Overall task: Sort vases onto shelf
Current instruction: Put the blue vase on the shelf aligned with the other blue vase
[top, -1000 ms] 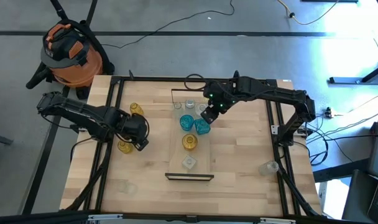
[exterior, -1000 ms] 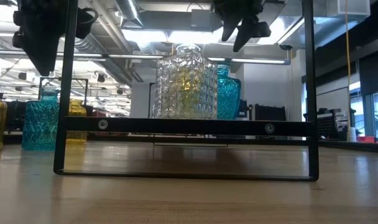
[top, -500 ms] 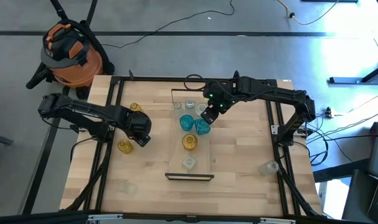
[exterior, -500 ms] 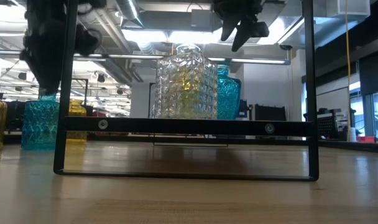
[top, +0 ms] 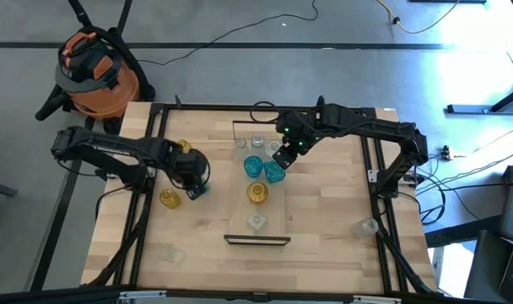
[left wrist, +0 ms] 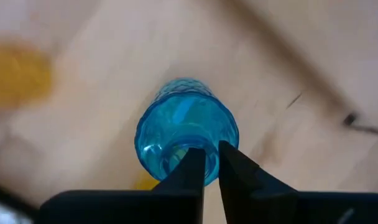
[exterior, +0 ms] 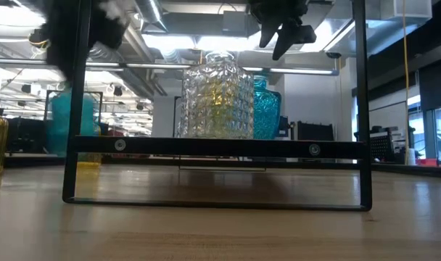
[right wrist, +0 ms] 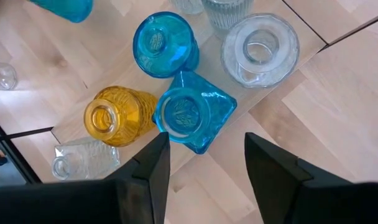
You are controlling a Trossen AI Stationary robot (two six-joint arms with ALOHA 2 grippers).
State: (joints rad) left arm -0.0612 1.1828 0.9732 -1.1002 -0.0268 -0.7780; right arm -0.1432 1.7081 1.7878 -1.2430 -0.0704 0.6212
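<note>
The shelf [top: 257, 190] lies lengthwise down the middle of the table [top: 324, 219], its wire frames at the far and near ends. On the board stand two teal vases [top: 253, 165], an amber one [top: 256, 192], a clear one [top: 256, 221] close to the near frame, and clear ones at the far end [top: 257, 143]. The near half of the board between amber and clear is bare, and so is the wood on either side of it.

The left arm reaches in from the table's left edge, elbow bent, and the left gripper [top: 195, 187] sits just left of the shelf. Its fingers [left wrist: 192, 171] are pinched on the rim of a teal vase [left wrist: 186, 137]. An amber vase [top: 170, 199] stands just beside it, another [top: 184, 148] farther back.

The right arm stretches in from the far right corner; the right gripper [top: 283, 156] hangs over the far part of the shelf with its fingers [right wrist: 145, 165] partly open and empty above the teal pair.

Loose clear vases stand near the left front edge [top: 167, 252] and the right edge [top: 364, 227].
</note>
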